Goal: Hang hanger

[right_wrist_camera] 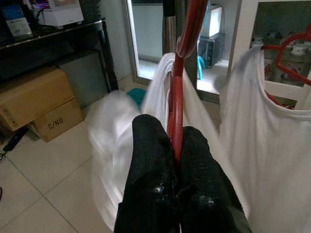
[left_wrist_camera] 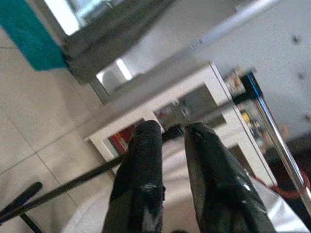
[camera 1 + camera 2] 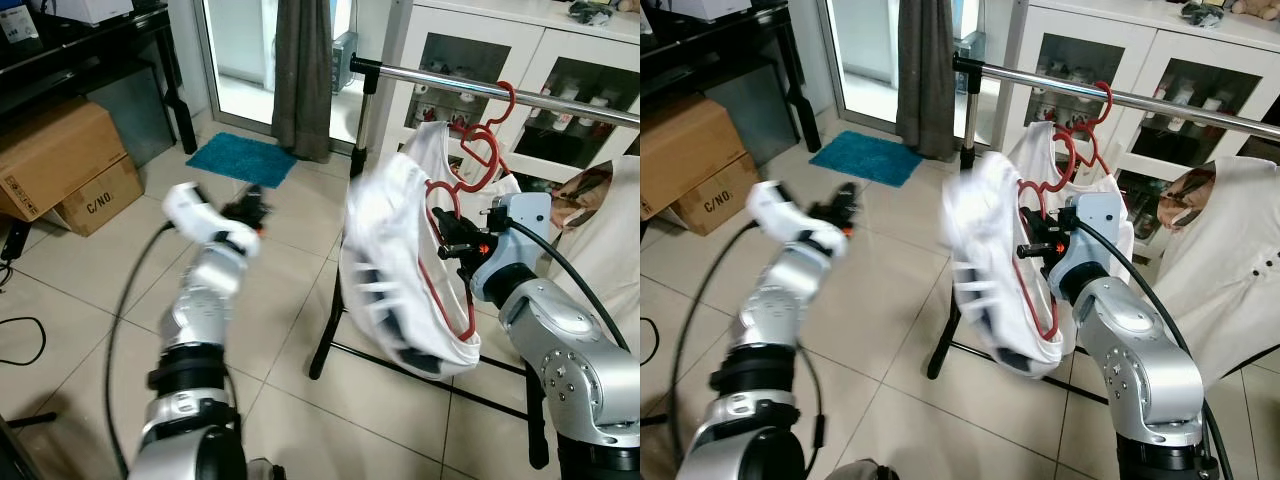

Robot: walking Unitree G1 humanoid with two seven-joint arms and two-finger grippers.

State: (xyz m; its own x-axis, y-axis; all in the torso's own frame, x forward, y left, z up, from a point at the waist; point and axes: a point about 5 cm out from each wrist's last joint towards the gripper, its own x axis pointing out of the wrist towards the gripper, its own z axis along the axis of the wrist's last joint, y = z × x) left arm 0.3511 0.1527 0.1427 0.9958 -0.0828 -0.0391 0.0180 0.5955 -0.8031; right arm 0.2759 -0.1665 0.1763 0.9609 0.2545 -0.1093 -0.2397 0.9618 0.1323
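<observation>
My right gripper (image 3: 441,236) is shut on a red hanger (image 3: 440,290) that carries a white garment (image 3: 390,270), blurred with motion. In the right wrist view its fingers (image 1: 150,160) clamp the hanger's red bar (image 1: 176,97). The hanger hangs tilted in front of the clothes rack, below its steel rail (image 3: 450,85). A second red hanger (image 3: 485,150) with a white top hooks over that rail just behind. My left gripper (image 3: 258,208) is raised over the floor, left of the garment and apart from it. Its fingers (image 2: 141,160) stand slightly open with nothing between them.
The rack's black foot (image 3: 330,340) stands on the tiles under the garment. A beige garment (image 3: 610,230) hangs at the right. Behind is a white glass-door cabinet (image 3: 560,60). Cardboard boxes (image 3: 60,160), a teal mat (image 3: 240,158) and a floor cable (image 3: 20,340) lie to the left.
</observation>
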